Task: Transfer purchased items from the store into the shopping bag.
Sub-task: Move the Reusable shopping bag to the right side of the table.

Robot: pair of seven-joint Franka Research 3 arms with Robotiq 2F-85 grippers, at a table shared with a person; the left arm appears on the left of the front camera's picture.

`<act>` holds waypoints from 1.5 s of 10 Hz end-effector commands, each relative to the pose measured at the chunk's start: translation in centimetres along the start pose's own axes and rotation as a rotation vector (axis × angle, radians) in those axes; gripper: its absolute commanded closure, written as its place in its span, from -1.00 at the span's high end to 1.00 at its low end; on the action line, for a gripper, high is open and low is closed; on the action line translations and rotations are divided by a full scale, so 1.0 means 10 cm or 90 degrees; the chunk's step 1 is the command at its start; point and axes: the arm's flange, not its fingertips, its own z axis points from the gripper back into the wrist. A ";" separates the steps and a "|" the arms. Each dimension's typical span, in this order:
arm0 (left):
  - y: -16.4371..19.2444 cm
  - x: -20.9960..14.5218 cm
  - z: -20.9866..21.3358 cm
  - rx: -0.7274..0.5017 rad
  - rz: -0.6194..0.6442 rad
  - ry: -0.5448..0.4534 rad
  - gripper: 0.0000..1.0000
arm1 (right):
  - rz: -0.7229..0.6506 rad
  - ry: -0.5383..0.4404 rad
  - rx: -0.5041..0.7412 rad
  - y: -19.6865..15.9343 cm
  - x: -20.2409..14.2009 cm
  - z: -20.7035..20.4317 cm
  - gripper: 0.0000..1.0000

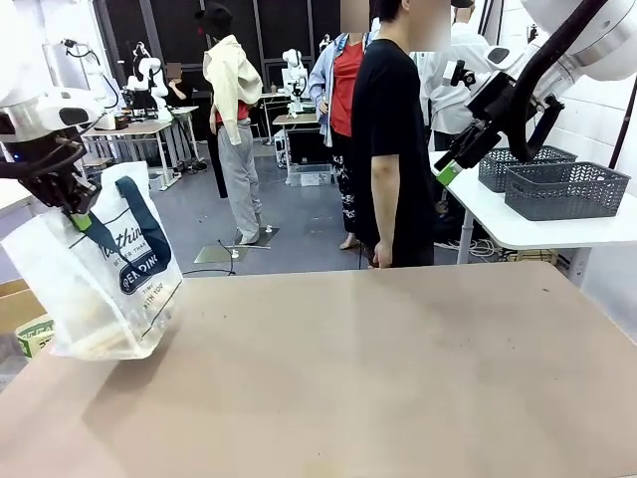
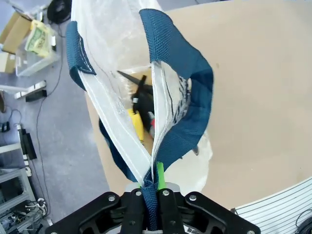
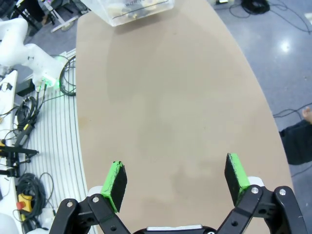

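Observation:
The shopping bag [image 1: 105,289], whitish with navy handles and lettering, rests on the table's left corner. My left gripper [image 1: 80,214] is shut on its navy handle [image 2: 165,58] and holds it up. Looking down the bag's mouth, I see purchased items [image 2: 139,109] inside: yellow and black tools. My right gripper [image 1: 448,171] hangs high at the right, open and holding nothing, its green pads [image 3: 116,178] wide apart over bare table. The bag [image 3: 131,9] lies far across the table from it. Two dark grey lattice baskets [image 1: 562,189] stand on a side table; which is the store I cannot tell.
A person in a black shirt [image 1: 393,149] stands at the table's far edge. The white side table [image 1: 537,231] with the baskets is at the right rear. A cardboard box [image 1: 20,314] sits on the floor left of the tan table [image 1: 378,378].

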 end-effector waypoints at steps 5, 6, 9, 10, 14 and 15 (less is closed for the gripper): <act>0.00 0.08 -0.05 0.019 -0.017 -0.016 -1.00 | 0.000 -0.001 0.001 -0.01 0.01 -0.01 1.00; 0.05 0.11 -0.08 0.022 -0.015 -0.018 -1.00 | 0.000 -0.001 0.001 -0.01 0.01 -0.01 1.00; 0.27 0.12 -0.16 0.048 0.005 -0.033 -1.00 | 0.000 -0.001 0.001 -0.01 0.01 -0.01 1.00; 0.35 0.10 -0.18 0.047 0.007 -0.035 -1.00 | 0.000 -0.001 0.001 -0.01 0.01 -0.01 1.00; 0.68 0.00 -0.32 0.072 0.019 -0.036 -1.00 | 0.000 -0.001 0.001 -0.01 0.01 -0.01 1.00; 0.71 -0.03 -0.37 0.075 0.019 -0.031 -1.00 | 0.000 -0.001 0.001 -0.01 0.01 -0.01 1.00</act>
